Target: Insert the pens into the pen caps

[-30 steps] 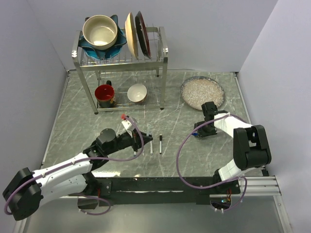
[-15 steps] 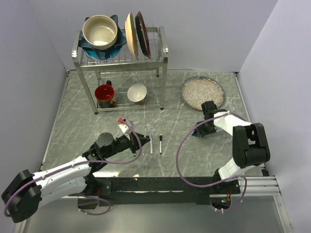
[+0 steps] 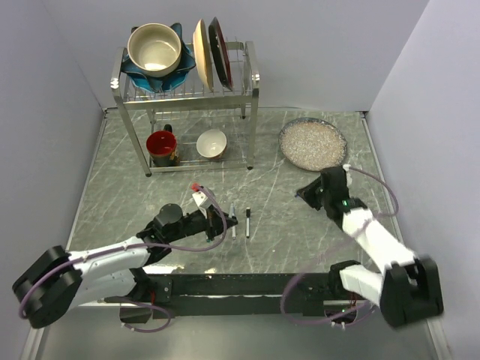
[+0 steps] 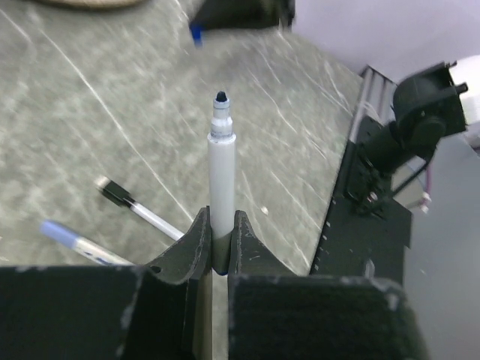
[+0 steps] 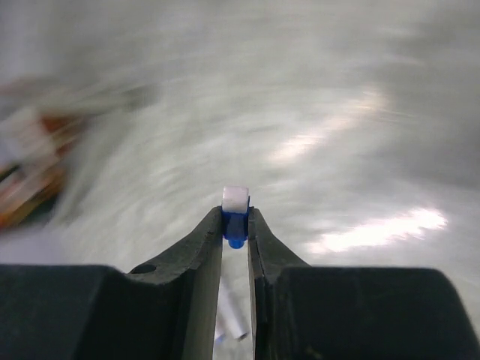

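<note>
Between the left fingers [image 4: 196, 241], clamped tight on its lower barrel, a white pen [image 4: 221, 176] stands with its bare dark tip pointing to 12 o'clock in the wrist view. At 9 o'clock of it two more pens lie near each other on the grey marbled worktop [image 4: 90, 97]: a black-ended pen [image 4: 142, 212] and a blue-ended pen [image 4: 75, 241]. The right fingers [image 5: 204, 241] pinch a blue pen cap [image 5: 235, 221] with a white end; that view is blurred. From above, a plate of pale grains [image 3: 312, 120] sits at 12 o'clock of the right fingers, and a dish rack [image 3: 255, 97] at 11 o'clock of the left.
</note>
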